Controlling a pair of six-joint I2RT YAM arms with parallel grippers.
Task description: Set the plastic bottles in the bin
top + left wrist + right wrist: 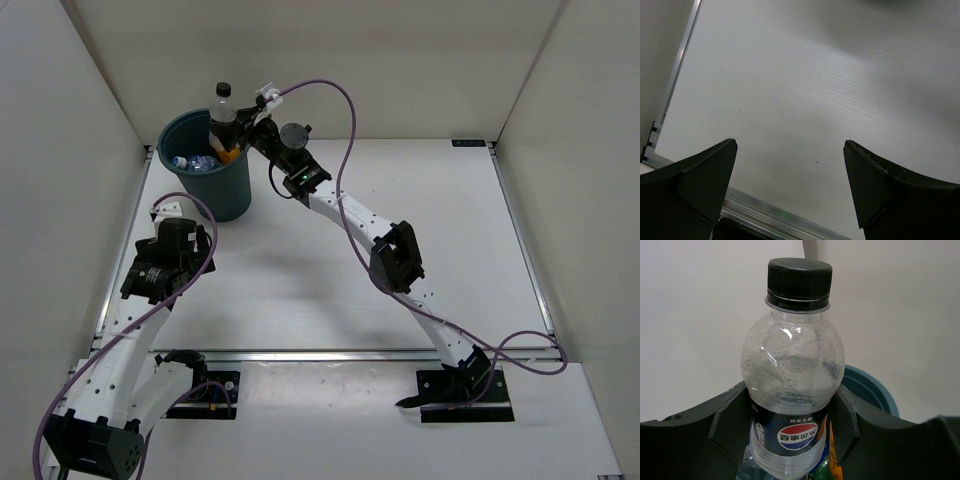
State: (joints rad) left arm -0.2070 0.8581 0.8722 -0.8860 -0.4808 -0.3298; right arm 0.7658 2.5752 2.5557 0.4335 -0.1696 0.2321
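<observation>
My right gripper [232,128] is shut on the clear bottle with the dark cap and dark-blue label [223,115], holding it upright over the dark teal bin [222,190]. The right wrist view shows this bottle [795,390] between my fingers, with the bin's rim [875,390] behind it. Inside the bin lie a clear bottle with a blue label [190,161] and the orange bottle [230,155]; a bit of green [820,472] shows below the held bottle. My left gripper [790,165] is open and empty over bare table, near the front left.
White walls enclose the table on the left, back and right. A metal rail [765,212] runs along the table's near edge below my left gripper. The right arm's purple cable [345,110] loops above the bin's right side.
</observation>
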